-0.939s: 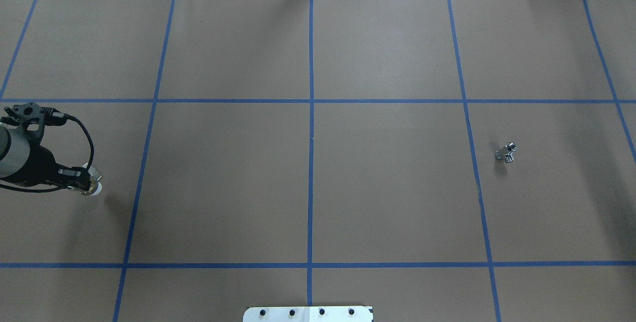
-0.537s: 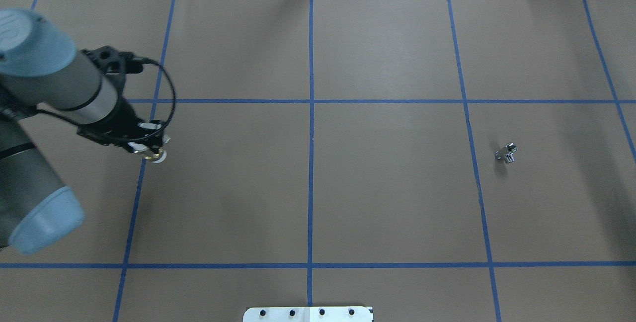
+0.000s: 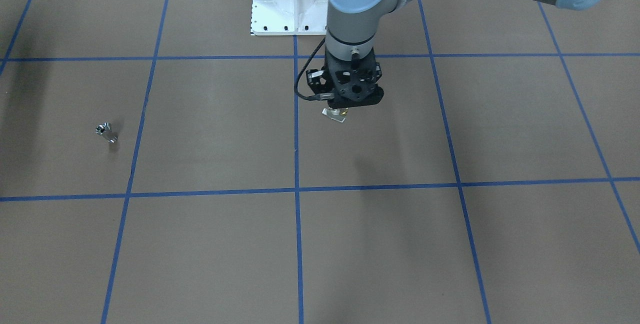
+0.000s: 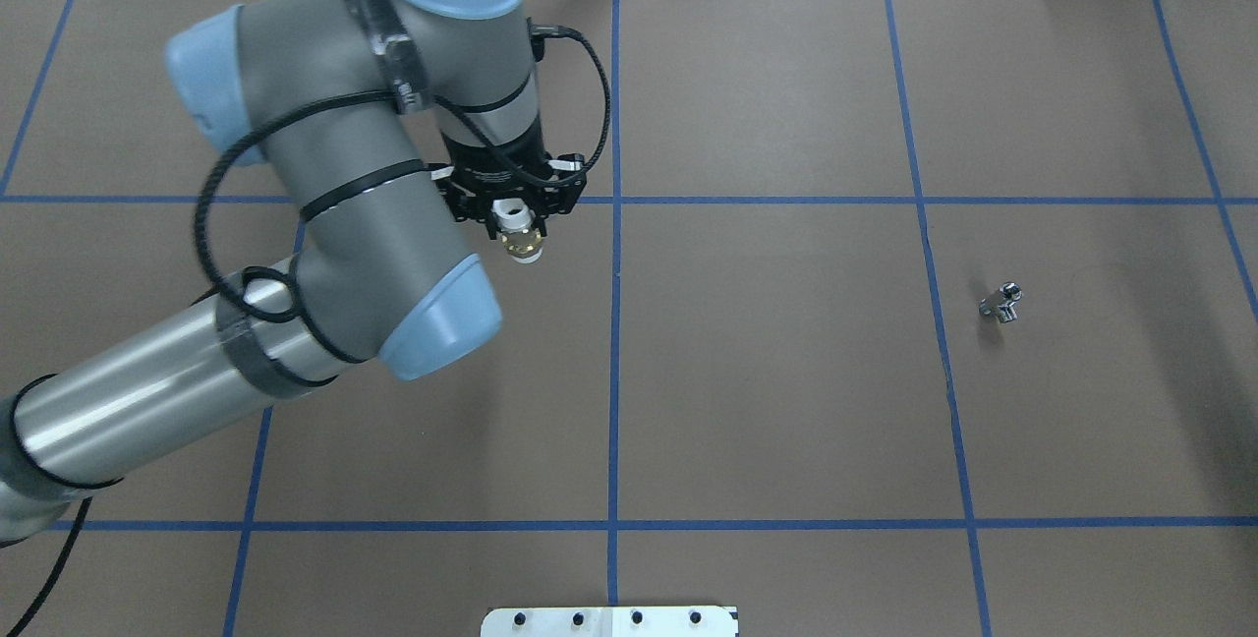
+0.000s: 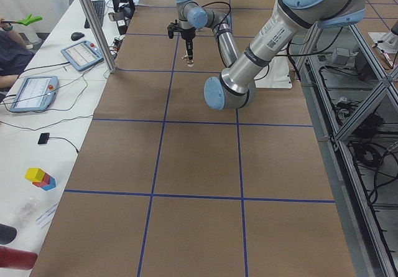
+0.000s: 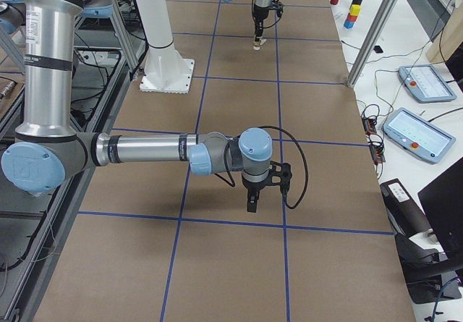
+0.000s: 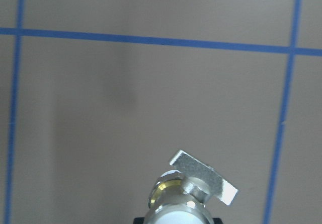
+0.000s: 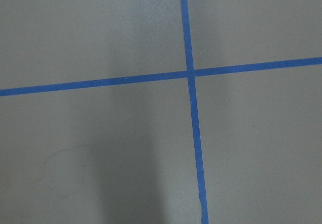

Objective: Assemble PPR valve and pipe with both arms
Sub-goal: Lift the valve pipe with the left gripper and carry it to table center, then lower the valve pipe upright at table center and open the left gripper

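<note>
Overhead exterior view: our left pincer point(image 4: 511, 222), clamped on the valve point(image 4: 522, 246), has swung from the left edge toward the middle of the tabletop point(image 4: 786, 401). The pipe point(image 4: 1001, 303) lies untouched, well apart at right. Whether the right pincer point(image 6: 251, 206) is open we cannot tell. Mating, we judge, awaits the pipe's pickup.

The table point(image 4: 786, 372) is brown with blue lines point(image 4: 614, 372) in a grid. The valve point(image 4: 518, 236) is white, maybe gold in the middle. The pipe point(image 4: 1000, 303) is shiny silver.
</note>
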